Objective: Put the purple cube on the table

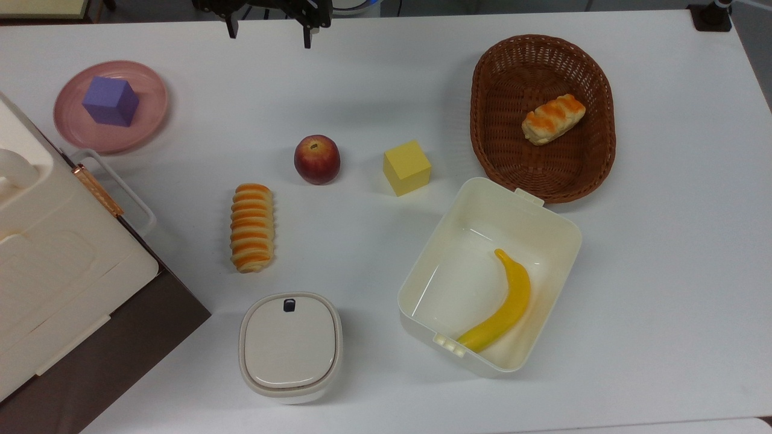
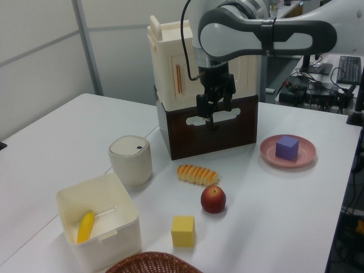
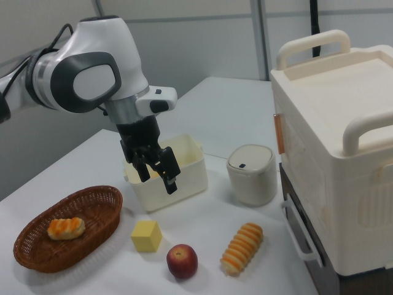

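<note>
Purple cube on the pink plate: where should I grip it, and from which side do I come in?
Come straight down from above and close on two opposite vertical faces of the purple cube. It sits flat near the middle of the pink plate, whose raised rim would likely block a low sideways approach. In the top view the cube sits turned, so rotate the open gripper to match its faces.

The purple cube [image 1: 111, 100] sits on a pink plate [image 1: 151, 90] over the white counter [image 1: 362, 78]. A plain yellow cube [image 1: 407, 167], a red apple [image 1: 316, 159] and an orange-and-cream striped bread roll [image 1: 252, 227] lie nearby. The woven basket [image 1: 500, 72] is brown; the banana [image 1: 503, 304] is yellow.
</note>
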`<action>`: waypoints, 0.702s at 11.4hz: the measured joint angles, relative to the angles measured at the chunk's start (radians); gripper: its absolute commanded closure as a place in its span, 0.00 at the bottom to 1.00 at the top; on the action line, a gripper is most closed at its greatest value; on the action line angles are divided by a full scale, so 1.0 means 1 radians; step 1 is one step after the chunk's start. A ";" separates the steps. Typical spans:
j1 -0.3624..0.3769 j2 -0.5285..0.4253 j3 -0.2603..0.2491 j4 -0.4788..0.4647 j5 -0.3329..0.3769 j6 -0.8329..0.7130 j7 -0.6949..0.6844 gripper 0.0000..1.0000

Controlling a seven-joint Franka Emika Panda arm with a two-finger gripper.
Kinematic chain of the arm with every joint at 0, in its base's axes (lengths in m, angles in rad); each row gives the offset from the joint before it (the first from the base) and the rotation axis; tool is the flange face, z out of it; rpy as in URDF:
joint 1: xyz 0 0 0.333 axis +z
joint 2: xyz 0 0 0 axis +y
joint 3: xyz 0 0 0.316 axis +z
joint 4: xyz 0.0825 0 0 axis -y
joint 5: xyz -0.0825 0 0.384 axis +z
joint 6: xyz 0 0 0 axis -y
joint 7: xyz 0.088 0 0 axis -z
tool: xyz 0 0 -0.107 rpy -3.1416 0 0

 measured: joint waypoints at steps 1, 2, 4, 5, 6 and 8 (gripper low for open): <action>0.000 0.000 0.000 0.000 0.000 0.000 0.000 0.00; 0.000 0.000 0.000 0.000 0.000 0.000 0.000 0.00; 0.002 0.000 0.000 0.000 0.001 -0.001 0.000 0.00; 0.003 0.000 0.000 0.000 0.001 -0.001 0.000 0.00; 0.003 0.000 0.000 0.000 0.004 -0.001 0.000 0.00; 0.002 0.000 0.000 0.000 0.020 -0.001 0.000 0.00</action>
